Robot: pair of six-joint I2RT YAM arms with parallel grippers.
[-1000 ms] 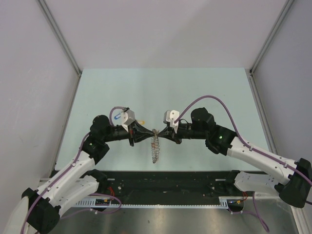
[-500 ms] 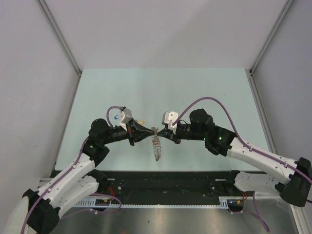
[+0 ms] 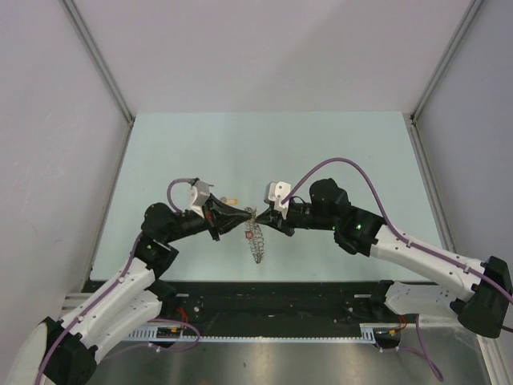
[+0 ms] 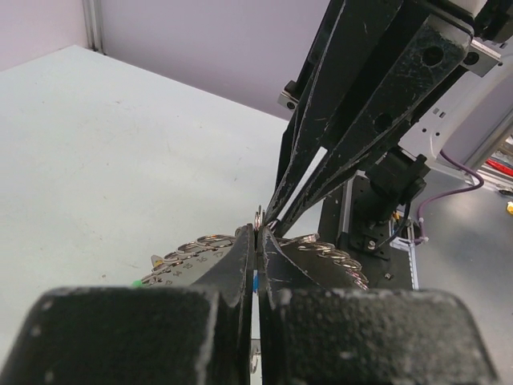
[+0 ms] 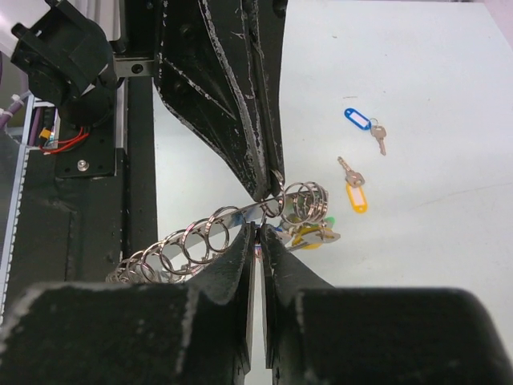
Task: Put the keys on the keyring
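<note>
Left gripper: my jaws are pinched together on the coil.
Keyring: one, held up between both my grippers.
Right gripper: jaws clamped on the same coil.
Done: one hung key with a yellow tag dangles from the ring; green shows beside it, but I cannot count more.
Left: two on the table, the yellow-tagged key and the blue-tagged key.

No writing, number, brand or sign can be read in any view. The blue key tag and the yellow key tag, right of centre in the right wrist view, are too small to show any lettering.
</note>
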